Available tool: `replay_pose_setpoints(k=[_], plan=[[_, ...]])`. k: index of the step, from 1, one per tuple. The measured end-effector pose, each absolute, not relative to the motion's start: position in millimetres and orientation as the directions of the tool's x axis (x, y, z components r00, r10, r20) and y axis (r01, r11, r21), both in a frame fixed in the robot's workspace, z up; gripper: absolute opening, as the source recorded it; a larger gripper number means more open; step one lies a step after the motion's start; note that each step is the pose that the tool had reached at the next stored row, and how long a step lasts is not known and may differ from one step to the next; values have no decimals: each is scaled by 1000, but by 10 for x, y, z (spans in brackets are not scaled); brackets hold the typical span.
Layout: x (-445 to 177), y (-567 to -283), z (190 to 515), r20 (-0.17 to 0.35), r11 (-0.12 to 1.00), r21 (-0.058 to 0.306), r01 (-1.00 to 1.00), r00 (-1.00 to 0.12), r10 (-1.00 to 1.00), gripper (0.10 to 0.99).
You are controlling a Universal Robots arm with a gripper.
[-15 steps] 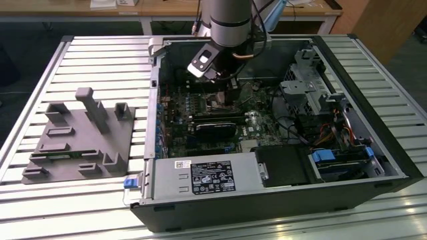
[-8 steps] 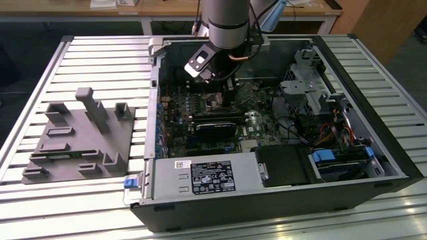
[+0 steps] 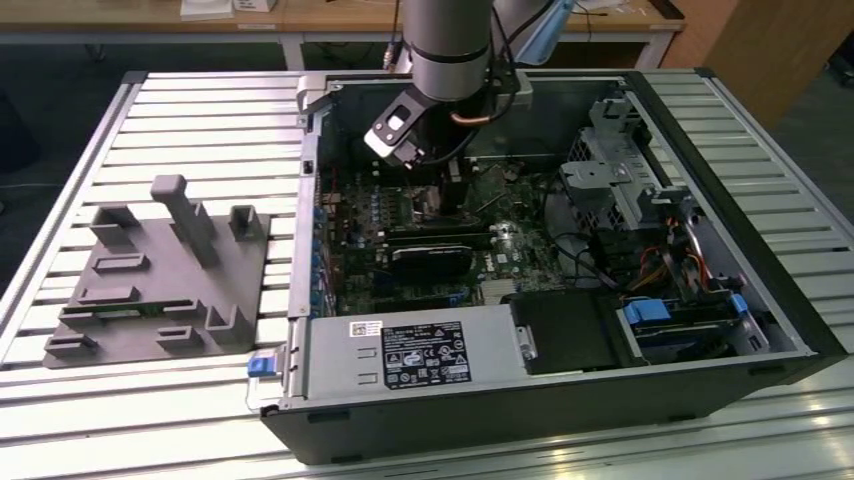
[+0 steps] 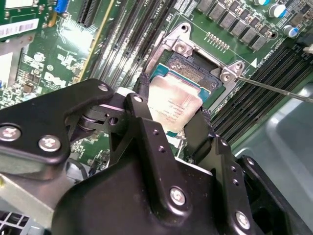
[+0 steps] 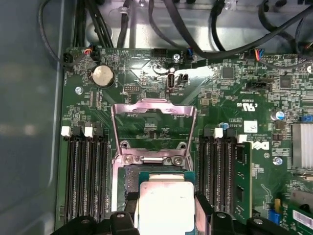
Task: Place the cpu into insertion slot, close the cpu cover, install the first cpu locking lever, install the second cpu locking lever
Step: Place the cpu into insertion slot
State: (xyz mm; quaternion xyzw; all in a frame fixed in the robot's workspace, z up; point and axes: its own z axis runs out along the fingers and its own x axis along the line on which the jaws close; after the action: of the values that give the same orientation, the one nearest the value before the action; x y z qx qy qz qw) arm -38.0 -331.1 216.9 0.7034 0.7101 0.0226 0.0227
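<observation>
While gripper (image 4: 173, 102) pinches cpu (image 4: 174, 110) at insertion slot (image 4: 193, 68), pale silver face up, cpu cover (image 5: 154, 108) open

The hand (image 4: 172, 117) hides part of the cpu (image 4: 173, 100)

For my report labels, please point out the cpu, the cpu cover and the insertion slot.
the cpu (image 5: 164, 208), first wrist view, middle of its pale face.
the cpu cover (image 5: 154, 108), first wrist view, bar opposite its hinge.
the insertion slot (image 4: 198, 62), second wrist view, its dark centre.
</observation>
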Motion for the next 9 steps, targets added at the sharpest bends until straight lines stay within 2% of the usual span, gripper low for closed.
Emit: replay_pose_setpoints(k=[9], plan=[[-382, -3255, 2085, 0, 9, 64, 998, -9, 1000, 537]])
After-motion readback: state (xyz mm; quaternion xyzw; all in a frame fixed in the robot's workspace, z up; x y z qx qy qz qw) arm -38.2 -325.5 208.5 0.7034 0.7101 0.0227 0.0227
